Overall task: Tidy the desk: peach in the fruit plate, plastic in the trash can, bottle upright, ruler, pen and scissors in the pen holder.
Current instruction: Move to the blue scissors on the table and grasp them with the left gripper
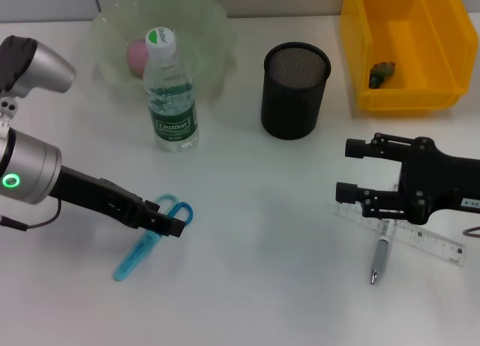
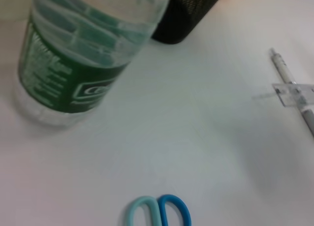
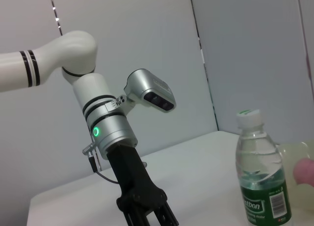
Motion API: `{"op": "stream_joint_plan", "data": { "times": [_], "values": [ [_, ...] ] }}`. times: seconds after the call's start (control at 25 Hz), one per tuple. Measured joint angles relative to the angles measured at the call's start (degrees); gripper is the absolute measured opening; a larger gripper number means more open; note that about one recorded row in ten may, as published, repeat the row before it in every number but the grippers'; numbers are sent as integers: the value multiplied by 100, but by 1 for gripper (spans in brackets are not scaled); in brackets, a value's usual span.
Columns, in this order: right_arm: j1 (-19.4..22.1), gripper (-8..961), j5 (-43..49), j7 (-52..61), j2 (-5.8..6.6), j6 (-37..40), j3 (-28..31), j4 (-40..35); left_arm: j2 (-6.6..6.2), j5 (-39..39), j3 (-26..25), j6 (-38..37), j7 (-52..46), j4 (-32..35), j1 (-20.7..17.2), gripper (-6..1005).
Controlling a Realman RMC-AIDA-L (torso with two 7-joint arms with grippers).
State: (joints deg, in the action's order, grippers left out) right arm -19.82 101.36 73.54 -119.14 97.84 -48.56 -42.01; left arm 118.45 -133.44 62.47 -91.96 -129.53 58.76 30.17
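Blue scissors point(image 1: 150, 241) lie on the white desk; their handles also show in the left wrist view point(image 2: 158, 213). My left gripper point(image 1: 166, 222) is low over the scissors near the handles. The water bottle point(image 1: 171, 91) stands upright, in front of a clear bowl point(image 1: 214, 31) holding the pink peach point(image 1: 136, 57). The black mesh pen holder point(image 1: 295, 91) stands mid-desk. My right gripper point(image 1: 351, 169) is open and empty, well above the clear ruler point(image 1: 420, 239) and the grey pen point(image 1: 381, 257) crossing under it.
A yellow bin point(image 1: 405, 98) stands at the back right with a small greenish crumpled piece point(image 1: 382, 74) inside. The bottle point(image 2: 73, 54), pen holder point(image 2: 186, 15), pen point(image 2: 287, 79) and ruler point(image 2: 294, 94) show in the left wrist view.
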Motion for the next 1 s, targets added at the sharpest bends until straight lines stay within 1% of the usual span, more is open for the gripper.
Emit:
{"op": "stream_joint_plan", "data": {
  "times": [0.08, 0.12, 0.24, 0.32, 0.36, 0.4, 0.52, 0.56, 0.6, 0.68, 0.76, 1.0],
  "values": [
    [-71, 759, -31, -59, -3, -37, 132, 315, 6, -131, 35, -16, -515, 87, 137, 710],
    [-71, 759, -31, -59, -3, -37, 132, 315, 6, -131, 35, -16, -515, 87, 137, 710],
    [-132, 759, -125, -147, -4, -21, 284, 664, 13, -275, 220, 51, -853, 150, 246, 710],
    [-160, 759, -175, -284, -4, -105, 290, 887, 12, -437, 347, 107, -1008, 153, 320, 710],
    [-207, 759, -204, -430, -4, -238, 290, 1112, 18, -669, 477, 140, -1145, 162, 415, 710],
    [-207, 759, -204, -430, -4, -238, 290, 1112, 18, -669, 477, 140, -1145, 162, 415, 710],
    [-265, 759, -225, -520, -5, -375, 292, 1340, 26, -827, 686, 116, -1347, 289, 500, 710],
    [-312, 759, -239, -534, -7, -427, 293, 1467, 26, -828, 871, 59, -1520, 460, 515, 710],
    [-312, 759, -239, -534, -7, -427, 293, 1467, 26, -828, 871, 59, -1520, 460, 515, 710],
    [-346, 758, -244, -536, -9, -474, 294, 1548, 28, -828, 1056, 37, -1673, 596, 518, 710],
    [-373, 758, -261, -540, -10, -535, 295, 1612, 34, -834, 1359, 42, -1939, 734, 519, 710],
    [-448, 758, -335, -588, -18, -714, 296, 1813, 40, -871, 1628, 125, -2175, 775, 511, 709]
  ]
}}
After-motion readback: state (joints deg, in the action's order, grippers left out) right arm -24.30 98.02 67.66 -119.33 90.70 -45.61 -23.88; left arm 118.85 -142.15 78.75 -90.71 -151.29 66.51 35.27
